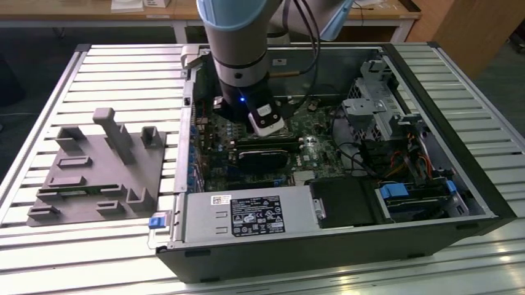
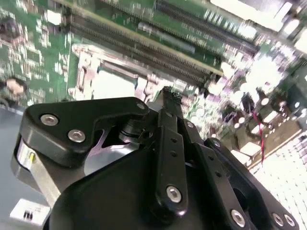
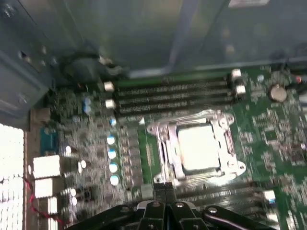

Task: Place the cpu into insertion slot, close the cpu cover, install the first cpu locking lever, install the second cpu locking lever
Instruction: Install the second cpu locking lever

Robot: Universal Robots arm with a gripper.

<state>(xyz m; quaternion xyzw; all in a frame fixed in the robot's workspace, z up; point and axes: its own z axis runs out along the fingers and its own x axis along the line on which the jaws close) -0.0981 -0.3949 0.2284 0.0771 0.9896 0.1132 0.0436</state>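
now hovers low over the motherboard [image 3: 268, 143] inside the open case [image 1: 459, 184]: gripper [image 3: 165, 191] with fingers pressed together, holding nothing. at 1-2 o'clock from fingertips, cpu [image 3: 197, 147] seated in insertion slot [image 3: 225, 143], cpu cover [image 3: 165, 143] lying around it.

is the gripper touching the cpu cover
Apart. In the first wrist view the gripper tips hang closed beside the cpu cover.
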